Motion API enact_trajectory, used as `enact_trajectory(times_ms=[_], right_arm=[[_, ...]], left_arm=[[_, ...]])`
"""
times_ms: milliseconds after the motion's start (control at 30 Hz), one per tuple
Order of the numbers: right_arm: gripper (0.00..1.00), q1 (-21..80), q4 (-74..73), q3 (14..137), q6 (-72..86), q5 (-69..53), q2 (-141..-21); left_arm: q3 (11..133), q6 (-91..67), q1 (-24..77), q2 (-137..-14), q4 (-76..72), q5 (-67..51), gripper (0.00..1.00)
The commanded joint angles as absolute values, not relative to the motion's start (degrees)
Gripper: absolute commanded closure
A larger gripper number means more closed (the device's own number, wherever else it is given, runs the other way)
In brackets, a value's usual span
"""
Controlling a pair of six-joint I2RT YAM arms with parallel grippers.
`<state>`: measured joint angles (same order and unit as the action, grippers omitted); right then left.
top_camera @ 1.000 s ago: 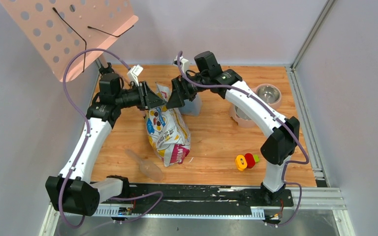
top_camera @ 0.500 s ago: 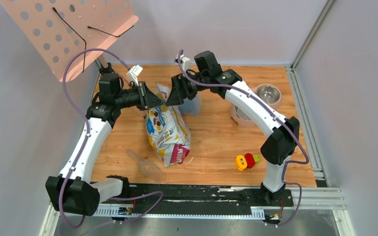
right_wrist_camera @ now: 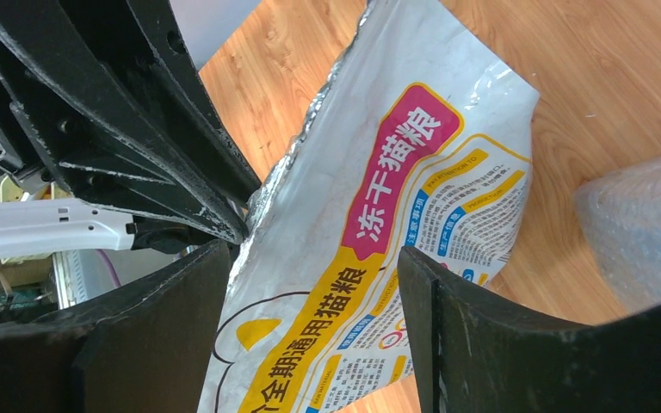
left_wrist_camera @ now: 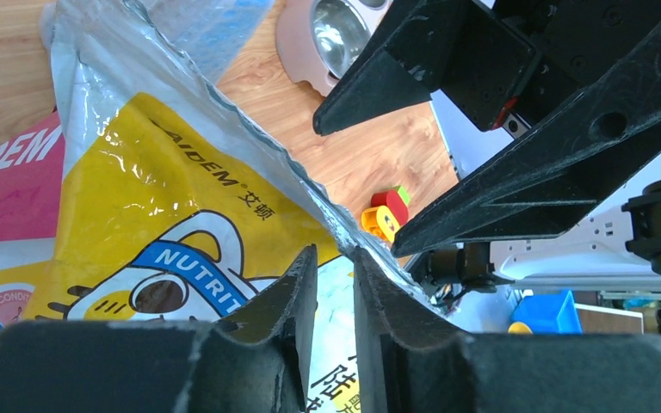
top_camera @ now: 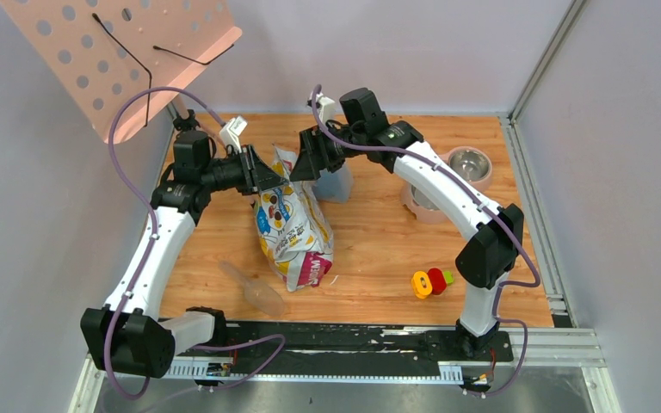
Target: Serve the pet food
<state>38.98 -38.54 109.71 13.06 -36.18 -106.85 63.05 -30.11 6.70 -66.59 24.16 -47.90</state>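
- The pet food shows in no view; the opaque bag [top_camera: 297, 228], held upright over the wooden table [top_camera: 379, 249], hides its contents.
- The left gripper [left_wrist_camera: 334, 252] is pinched on the bag's crinkled silver foil top edge.
- The right gripper [right_wrist_camera: 314, 249] is spread wide, with the bag's glossy printed face between its fingers; I cannot tell if they touch it.
- Each gripper's black wedge-shaped fingers block part of the other's wrist view.
- Two round steel bowls sit well away at the right.

One glossy yellow-white printed bag [top_camera: 293, 228] counted, one clear plastic scoop [top_camera: 254, 290], one bluish translucent pouch [top_camera: 337, 185], two shiny steel bowls [top_camera: 470, 163] seen, one pale pink stand [top_camera: 417, 211], one yellow-red-green toy [top_camera: 430, 281], one pink perforated panel [top_camera: 120, 52].
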Motion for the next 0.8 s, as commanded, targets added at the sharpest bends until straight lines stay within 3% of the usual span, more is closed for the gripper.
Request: enact_trajectory(times_ms=[0,200,567,767], right_arm=[[0.28,39.5,-36.3,111.1,13.6,-33.6,-106.9],[0.29,39.5,-36.6,110.6,13.1,-33.4,-106.8],[0.28,39.9,-37.0,110.3,12.4,-36.8,-107.1],[0.29,40.1,-37.5,109.7,12.5,-32.0,-107.2]], left_arm=[[62.6,-30.3,6.1,-66.1,24.8,-47.0,0.68],[62.6,-30.3,6.1,-66.1,24.5,-47.1,0.62],[62.5,-30.4,6.1,-66.1,24.2,-47.2,0.61],[62.2,-30.7,6.1,-65.9,23.9,-47.3,0.62]])
